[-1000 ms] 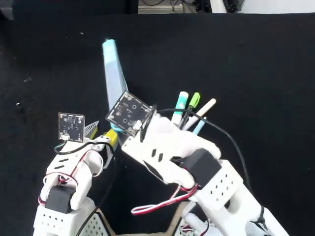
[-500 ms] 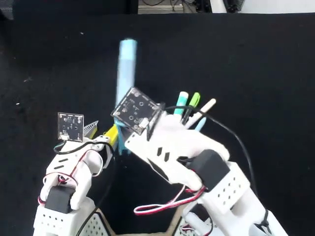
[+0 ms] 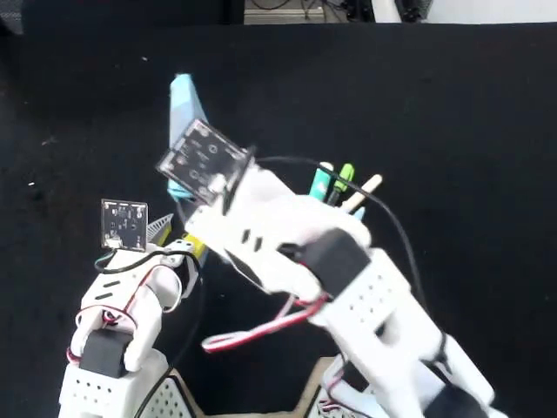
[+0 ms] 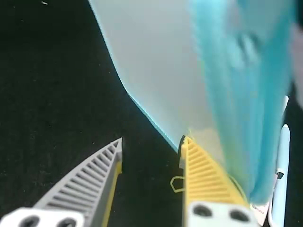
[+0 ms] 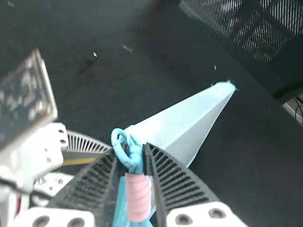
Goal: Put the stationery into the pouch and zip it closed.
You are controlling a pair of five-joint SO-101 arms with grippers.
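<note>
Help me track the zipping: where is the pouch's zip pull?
In the right wrist view, the zip pull is pinched in the right gripper at one end of the light blue pouch, close beside the left gripper.

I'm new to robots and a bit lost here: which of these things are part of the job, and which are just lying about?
Part of the job: light blue pouch; its zip pull, in the right gripper; pens on the table.
Lying about: black mesh; cables beyond it.
</note>
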